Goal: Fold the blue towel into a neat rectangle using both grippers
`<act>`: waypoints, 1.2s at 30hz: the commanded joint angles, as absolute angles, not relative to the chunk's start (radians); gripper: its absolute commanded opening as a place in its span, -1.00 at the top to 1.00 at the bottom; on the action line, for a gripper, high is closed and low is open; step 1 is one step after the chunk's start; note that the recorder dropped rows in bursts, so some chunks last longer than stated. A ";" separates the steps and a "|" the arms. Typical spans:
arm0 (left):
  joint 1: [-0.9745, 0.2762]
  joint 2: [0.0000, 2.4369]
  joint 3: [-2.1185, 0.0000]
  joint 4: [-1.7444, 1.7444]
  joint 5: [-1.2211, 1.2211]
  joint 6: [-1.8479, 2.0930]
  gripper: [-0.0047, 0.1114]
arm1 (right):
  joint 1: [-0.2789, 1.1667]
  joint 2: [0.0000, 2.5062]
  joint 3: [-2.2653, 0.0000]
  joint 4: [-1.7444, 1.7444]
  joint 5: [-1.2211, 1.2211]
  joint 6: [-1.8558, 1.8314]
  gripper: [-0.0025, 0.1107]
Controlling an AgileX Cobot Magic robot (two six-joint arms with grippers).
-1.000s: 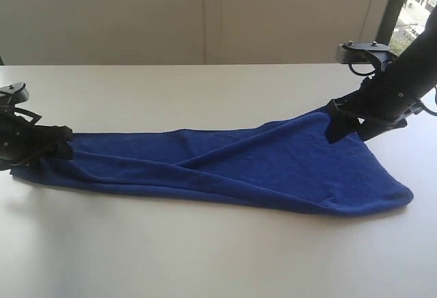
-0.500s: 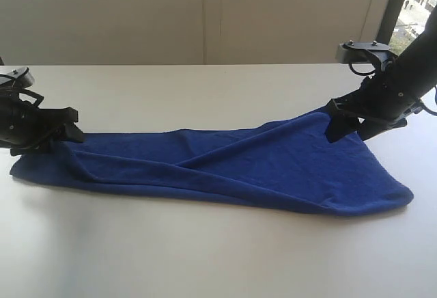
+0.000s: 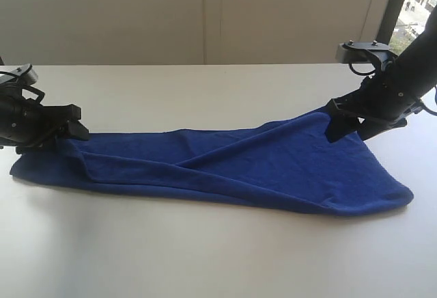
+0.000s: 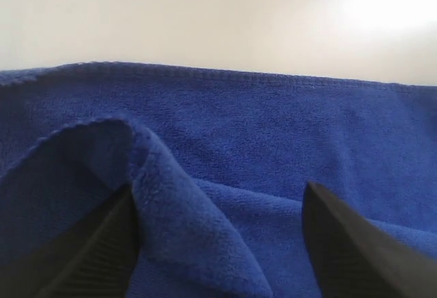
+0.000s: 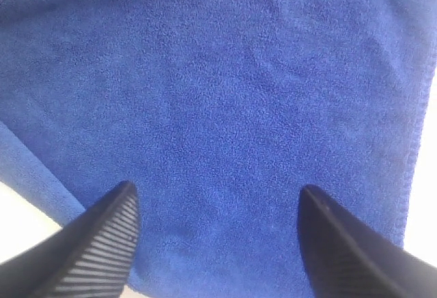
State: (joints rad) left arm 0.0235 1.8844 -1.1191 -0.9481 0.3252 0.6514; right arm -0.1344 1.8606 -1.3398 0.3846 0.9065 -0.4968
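The blue towel (image 3: 259, 168) lies stretched in a long band across the white table (image 3: 205, 257), narrow at its left end and wide at its right. My left gripper (image 3: 78, 131) hovers open at the towel's left end. In the left wrist view a raised fold of towel (image 4: 184, 223) sits between the spread jaws of the left gripper (image 4: 218, 188), close against one finger. My right gripper (image 3: 348, 132) is open over the towel's far right corner. Beneath the right gripper (image 5: 217, 187) the towel (image 5: 225, 72) lies flat, with nothing pinched. No white tag shows.
A pale wall runs behind the table, with a dark window frame (image 3: 395, 4) at the far right. Bare tabletop shows in front of and behind the towel.
My left gripper has lifted and shifted right, off the towel's left end, which now lies on the table with a small fold. The right gripper and the rest of the towel have stayed put.
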 commanded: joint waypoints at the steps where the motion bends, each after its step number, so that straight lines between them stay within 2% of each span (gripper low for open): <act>1: 0.027 1.881 -1.124 -0.966 0.352 0.659 -0.27 | -0.140 1.862 -1.335 0.388 0.903 -0.495 -0.14; 4: 0.027 1.881 -1.124 -0.966 0.352 0.659 -0.12 | -0.140 1.862 -1.335 0.388 0.903 -0.495 -0.14; 11: 0.027 1.881 -1.124 -0.966 0.345 0.659 0.37 | -0.140 1.862 -1.335 0.388 0.903 -0.495 -0.14; 15: 0.027 1.893 -1.124 -0.966 0.337 0.659 0.49 | -0.140 1.862 -1.335 0.388 0.903 -0.495 -0.14; 21: 0.027 1.905 -1.124 -0.971 0.314 0.651 0.44 | -0.140 1.862 -1.335 0.388 0.903 -0.495 -0.14; 29: 0.027 1.905 -1.124 -1.021 0.314 0.646 -0.14 | -0.140 1.862 -1.335 0.388 0.899 -0.495 -0.14; 32: 0.027 1.905 -1.124 -1.054 0.314 0.646 -0.23 | -0.140 1.862 -1.335 0.388 0.894 -0.495 -0.14; 36: 0.027 1.908 -1.124 -1.072 0.300 0.651 -0.24 | -0.140 1.862 -1.335 0.388 0.885 -0.495 -0.14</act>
